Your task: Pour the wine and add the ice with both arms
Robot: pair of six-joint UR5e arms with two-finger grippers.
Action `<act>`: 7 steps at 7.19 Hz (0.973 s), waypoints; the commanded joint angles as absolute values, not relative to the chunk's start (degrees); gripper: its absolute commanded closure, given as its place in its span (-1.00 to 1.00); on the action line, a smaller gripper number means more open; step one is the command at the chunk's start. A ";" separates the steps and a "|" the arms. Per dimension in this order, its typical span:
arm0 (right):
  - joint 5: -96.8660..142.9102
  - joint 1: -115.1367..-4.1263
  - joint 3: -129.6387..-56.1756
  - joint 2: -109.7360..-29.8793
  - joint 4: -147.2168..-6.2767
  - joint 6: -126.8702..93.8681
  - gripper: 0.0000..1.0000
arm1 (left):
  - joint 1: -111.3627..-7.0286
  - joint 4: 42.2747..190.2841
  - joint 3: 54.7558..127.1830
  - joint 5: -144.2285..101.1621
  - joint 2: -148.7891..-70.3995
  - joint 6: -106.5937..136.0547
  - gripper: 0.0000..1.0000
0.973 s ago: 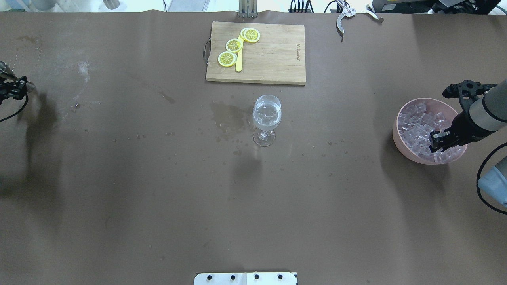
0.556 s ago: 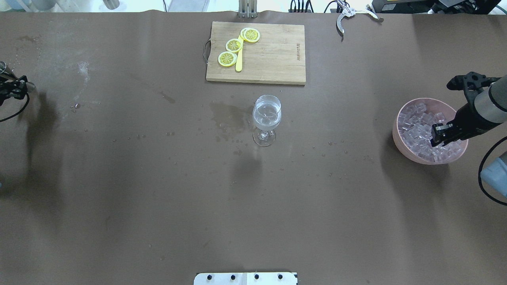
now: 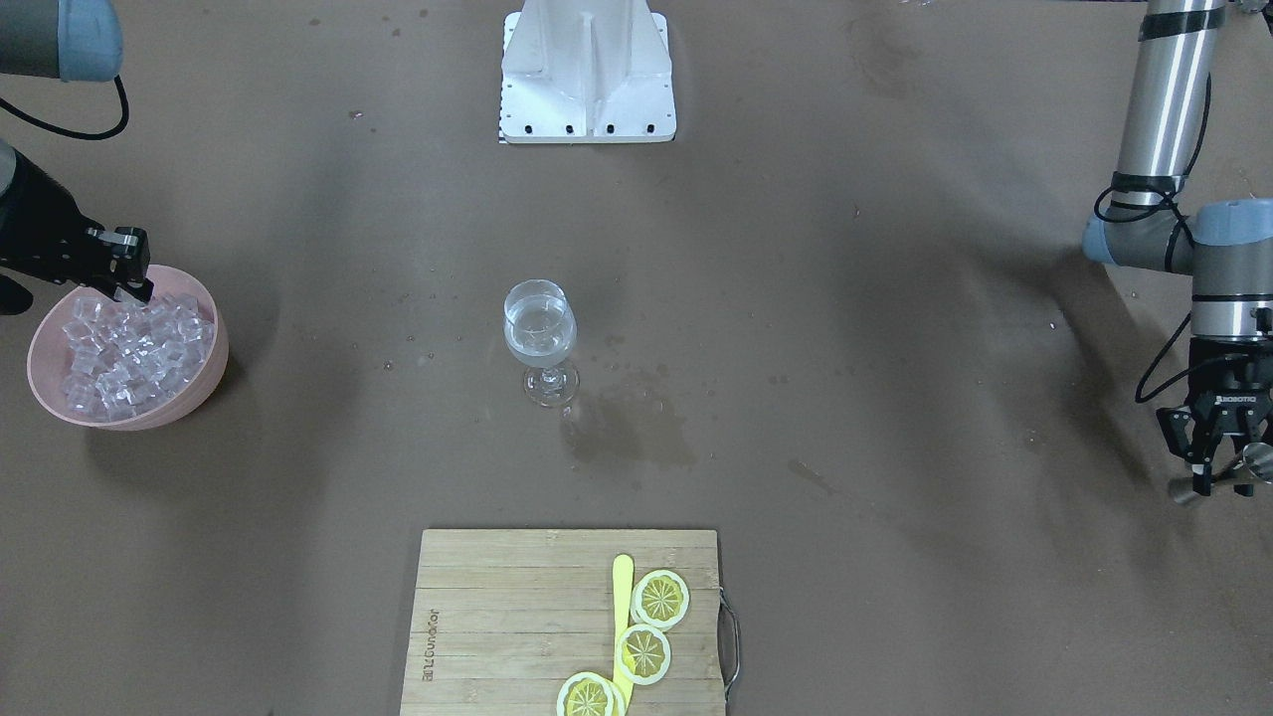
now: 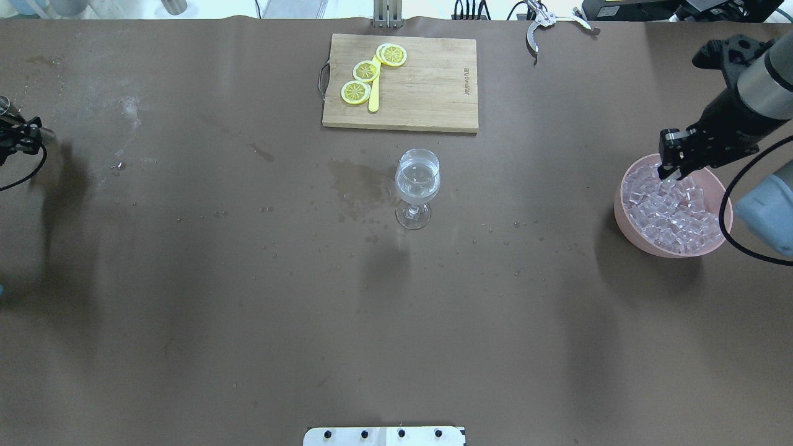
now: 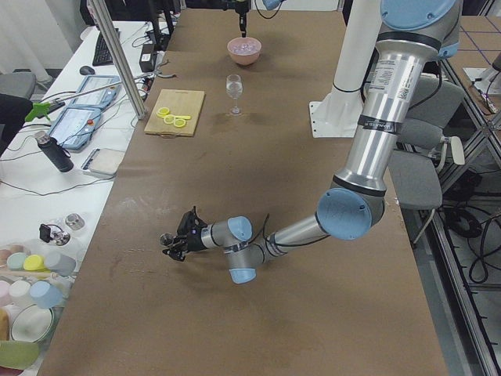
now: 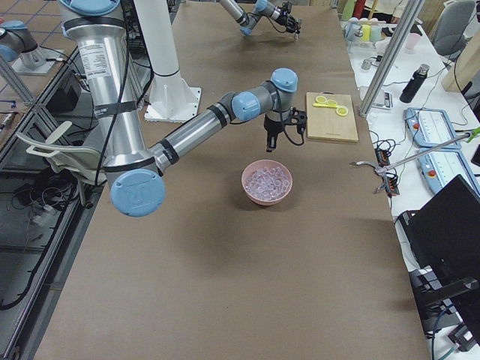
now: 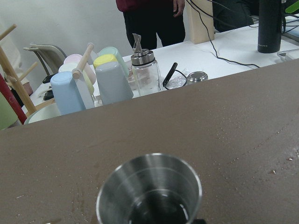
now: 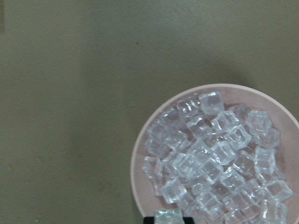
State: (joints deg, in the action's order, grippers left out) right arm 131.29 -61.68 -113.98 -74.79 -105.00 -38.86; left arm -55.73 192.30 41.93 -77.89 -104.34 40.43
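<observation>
A wine glass (image 4: 418, 179) with clear wine in it stands mid-table; it also shows in the front view (image 3: 540, 328). A pink bowl (image 4: 619, 204) at the right holds several ice cubes (image 4: 672, 207). My right gripper (image 4: 666, 167) hangs above the bowl's far rim. The right wrist view shows it shut on one ice cube (image 8: 168, 215) above the bowl (image 8: 140, 154). My left gripper (image 4: 21, 133) is at the far left edge, shut on a small steel cup (image 7: 149, 191) that shows a little liquid at its bottom.
A wooden cutting board (image 4: 427, 87) with lemon slices (image 4: 365, 71) and a yellow knife lies beyond the glass. A wet patch (image 4: 356, 183) sits left of the glass. Metal tongs (image 4: 542, 25) lie at the far edge. The white pedestal (image 3: 587, 75) stands at the near edge.
My right gripper has risen out of the ice bowl and moved toward the bowl's far rim. The left gripper with the cup has stayed where it was.
</observation>
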 commanded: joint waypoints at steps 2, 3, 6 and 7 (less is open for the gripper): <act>131.22 -61.61 -113.12 -63.30 -113.64 -40.42 1.00 | -55.72 192.48 41.92 -77.87 -104.15 40.34 0.13; 131.22 -61.26 -112.16 -61.11 -113.56 -42.34 1.00 | -55.72 192.57 41.92 -77.87 -104.06 40.34 0.17; 131.05 -61.17 -109.78 -58.62 -113.29 -43.33 1.00 | -55.72 193.18 41.92 -77.87 -103.89 40.43 0.26; 130.87 -61.26 -109.43 -58.62 -113.29 -43.33 1.00 | -55.72 193.18 42.01 -77.87 -103.89 40.43 0.30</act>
State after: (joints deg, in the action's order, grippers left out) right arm 131.04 -61.21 -109.98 -58.80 -113.33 -43.24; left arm -55.72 193.12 41.94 -77.87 -103.92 40.42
